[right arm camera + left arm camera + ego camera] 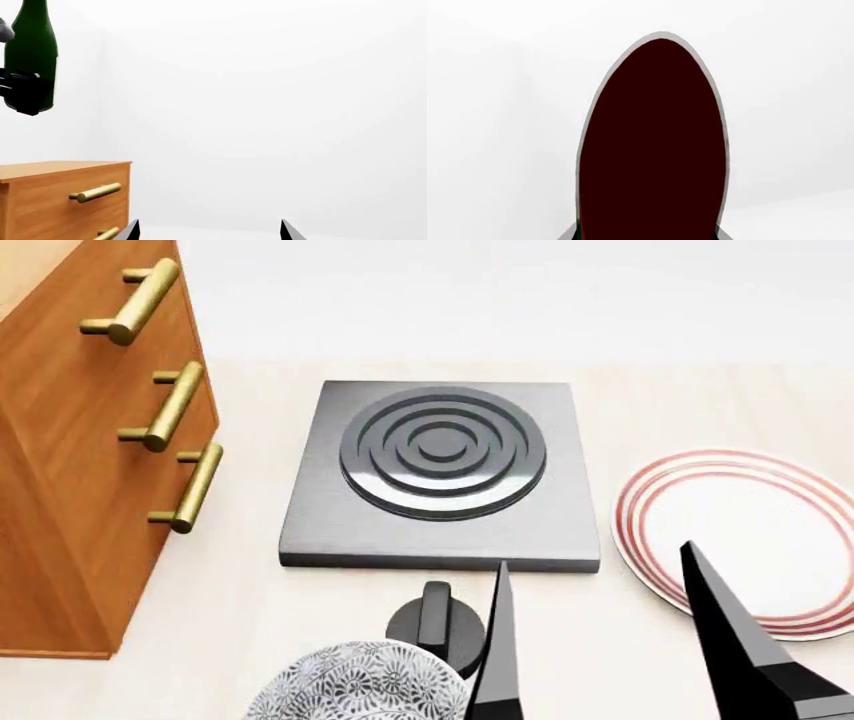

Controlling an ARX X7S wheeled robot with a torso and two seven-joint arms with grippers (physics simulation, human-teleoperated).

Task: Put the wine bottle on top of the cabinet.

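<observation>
Wine bottle (32, 50) is up in the air above the cabinet (63, 200), left gripper (25, 92) clamped round its lower body — not yet set down. Right gripper (601, 640) idle, jaws wide. Glass looks heavy, slick, breakable — low-body grip seems right, land it upright and gently.

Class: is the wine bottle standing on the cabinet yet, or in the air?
In the air: the wine bottle hangs upright, gripped, above the cabinet.
</observation>
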